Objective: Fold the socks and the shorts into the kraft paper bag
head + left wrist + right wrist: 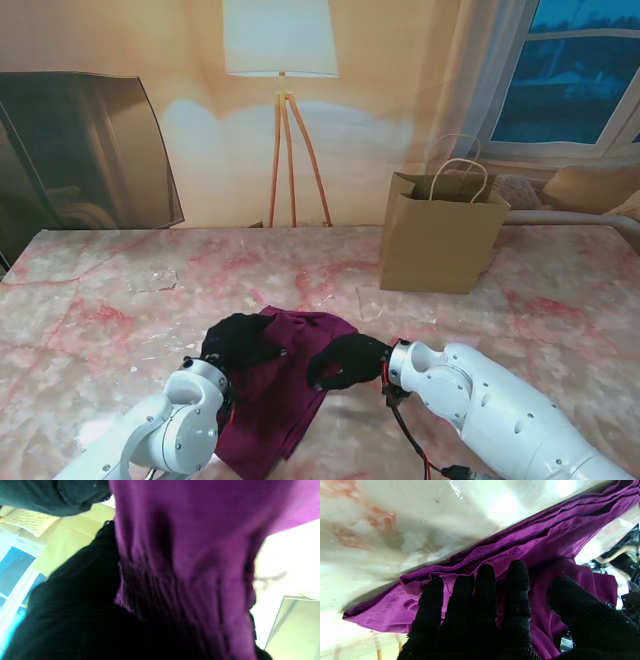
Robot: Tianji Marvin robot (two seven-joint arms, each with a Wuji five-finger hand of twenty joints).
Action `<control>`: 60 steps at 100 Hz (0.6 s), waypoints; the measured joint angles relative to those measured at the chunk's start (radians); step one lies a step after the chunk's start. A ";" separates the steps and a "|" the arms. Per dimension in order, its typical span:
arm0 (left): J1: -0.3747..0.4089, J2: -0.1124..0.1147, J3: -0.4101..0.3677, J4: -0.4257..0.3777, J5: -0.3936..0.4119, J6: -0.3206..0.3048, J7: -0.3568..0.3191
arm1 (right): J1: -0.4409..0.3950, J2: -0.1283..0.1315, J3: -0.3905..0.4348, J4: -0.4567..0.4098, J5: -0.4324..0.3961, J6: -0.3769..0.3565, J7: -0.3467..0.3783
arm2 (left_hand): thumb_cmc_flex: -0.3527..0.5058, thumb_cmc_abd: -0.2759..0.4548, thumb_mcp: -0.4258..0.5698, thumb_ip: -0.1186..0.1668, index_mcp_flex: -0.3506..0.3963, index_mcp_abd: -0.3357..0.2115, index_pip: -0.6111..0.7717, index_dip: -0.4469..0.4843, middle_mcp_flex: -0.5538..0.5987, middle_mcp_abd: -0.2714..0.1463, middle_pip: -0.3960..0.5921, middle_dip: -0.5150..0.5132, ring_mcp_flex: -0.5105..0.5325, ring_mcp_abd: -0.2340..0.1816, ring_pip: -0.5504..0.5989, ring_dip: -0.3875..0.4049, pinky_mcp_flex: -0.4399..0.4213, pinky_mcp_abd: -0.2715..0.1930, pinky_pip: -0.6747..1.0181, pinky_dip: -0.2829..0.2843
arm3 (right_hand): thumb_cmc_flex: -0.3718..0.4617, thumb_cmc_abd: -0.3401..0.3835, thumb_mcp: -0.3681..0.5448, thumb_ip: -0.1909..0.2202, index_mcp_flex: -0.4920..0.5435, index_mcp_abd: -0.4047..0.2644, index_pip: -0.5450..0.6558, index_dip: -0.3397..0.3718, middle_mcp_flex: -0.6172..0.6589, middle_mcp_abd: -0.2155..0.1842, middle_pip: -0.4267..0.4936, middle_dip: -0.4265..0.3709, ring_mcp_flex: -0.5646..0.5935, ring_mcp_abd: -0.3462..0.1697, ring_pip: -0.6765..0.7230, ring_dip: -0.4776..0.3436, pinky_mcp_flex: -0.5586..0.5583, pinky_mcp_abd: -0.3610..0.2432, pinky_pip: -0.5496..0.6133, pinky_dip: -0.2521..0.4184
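The purple shorts (285,390) lie partly folded on the pink marble table (120,300), close to me between both hands. My left hand (240,342), in a black glove, grips their left side; in the left wrist view the gathered waistband of the shorts (187,555) drapes over the left hand (75,610). My right hand (347,362) lies at the right edge of the shorts (520,542), its fingers (482,600) stretched over the cloth with the thumb apart. The kraft paper bag (440,245) stands upright and open, farther away on the right. No socks are visible.
A floor lamp (282,100) stands behind the table's far edge, and a dark panel (80,150) leans at the far left. A sofa and window (570,80) lie behind the bag. A red and black cable (408,435) hangs by my right wrist.
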State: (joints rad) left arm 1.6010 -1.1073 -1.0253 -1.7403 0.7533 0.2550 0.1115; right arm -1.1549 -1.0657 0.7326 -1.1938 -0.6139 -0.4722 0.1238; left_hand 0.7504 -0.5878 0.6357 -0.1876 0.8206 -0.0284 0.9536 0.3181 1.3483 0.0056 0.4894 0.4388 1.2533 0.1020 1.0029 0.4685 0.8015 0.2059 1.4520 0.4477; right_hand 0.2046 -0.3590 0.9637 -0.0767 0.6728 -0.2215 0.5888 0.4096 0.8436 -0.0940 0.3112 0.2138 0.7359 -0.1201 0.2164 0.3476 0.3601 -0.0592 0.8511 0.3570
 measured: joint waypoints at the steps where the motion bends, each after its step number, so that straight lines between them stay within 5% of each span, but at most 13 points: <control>1: -0.002 -0.001 0.004 0.002 0.000 0.000 0.002 | -0.001 0.000 0.002 -0.001 -0.001 0.000 0.000 | 0.000 0.000 0.000 0.000 0.000 0.000 0.000 0.000 0.000 0.000 0.000 0.000 0.000 0.000 0.000 0.000 0.000 0.000 0.000 0.000 | 0.000 0.000 0.000 0.000 0.000 0.000 0.000 0.000 0.000 0.000 0.000 0.000 0.000 0.000 0.000 0.000 0.000 0.000 -0.001 0.000; 30: -0.029 -0.006 0.071 0.042 0.035 0.010 0.004 | -0.134 0.000 0.164 -0.091 -0.072 0.010 -0.018 | -0.005 0.000 0.000 0.000 0.000 0.002 -0.004 -0.001 0.000 0.000 0.000 -0.022 0.000 -0.001 0.000 -0.026 -0.005 -0.001 0.000 -0.018 | 0.000 0.000 0.000 0.000 0.000 0.000 0.000 0.001 0.001 0.017 0.000 0.000 0.006 0.087 0.003 -0.001 0.029 0.055 -0.003 0.000; 49: -0.032 -0.003 0.090 0.041 0.051 0.010 -0.043 | -0.213 0.005 0.272 -0.189 -0.104 0.060 0.000 | -0.215 0.036 -0.006 0.019 0.000 0.053 -0.183 0.073 -0.034 0.019 -0.043 -0.040 0.000 -0.004 -0.134 -0.042 -0.072 -0.003 -0.055 -0.023 | 0.000 0.000 0.000 0.000 0.000 0.000 0.000 0.001 0.003 0.017 0.000 0.000 0.030 0.098 0.015 0.000 0.033 0.057 0.009 0.000; 60: -0.018 0.002 0.085 0.014 0.031 -0.002 -0.075 | -0.238 0.006 0.317 -0.208 -0.121 0.073 -0.002 | -0.236 0.088 -0.140 0.054 -0.016 0.077 -0.280 0.084 -0.098 0.051 -0.070 -0.055 -0.010 -0.004 -0.254 -0.042 -0.136 0.000 -0.112 -0.023 | 0.000 0.000 0.000 0.000 0.000 0.000 0.000 0.001 0.003 0.017 0.000 0.000 0.030 0.098 0.015 0.000 0.034 0.057 0.009 0.000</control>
State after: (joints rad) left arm 1.5834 -1.1053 -0.9407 -1.7263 0.7846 0.2532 0.0365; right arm -1.3927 -1.0597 1.0494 -1.4014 -0.7350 -0.3990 0.1220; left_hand 0.5142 -0.4997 0.4954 -0.1340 0.8043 0.0483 0.6739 0.4018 1.2505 0.0570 0.4193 0.3836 1.2429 0.0981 0.7485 0.4262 0.6658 0.2063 1.3404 0.4248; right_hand 0.2046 -0.3586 0.9637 -0.0767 0.6728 -0.2215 0.5888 0.4108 0.8470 -0.0769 0.3112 0.2139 0.7662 -0.0219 0.2310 0.3480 0.3940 -0.0019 0.8603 0.3570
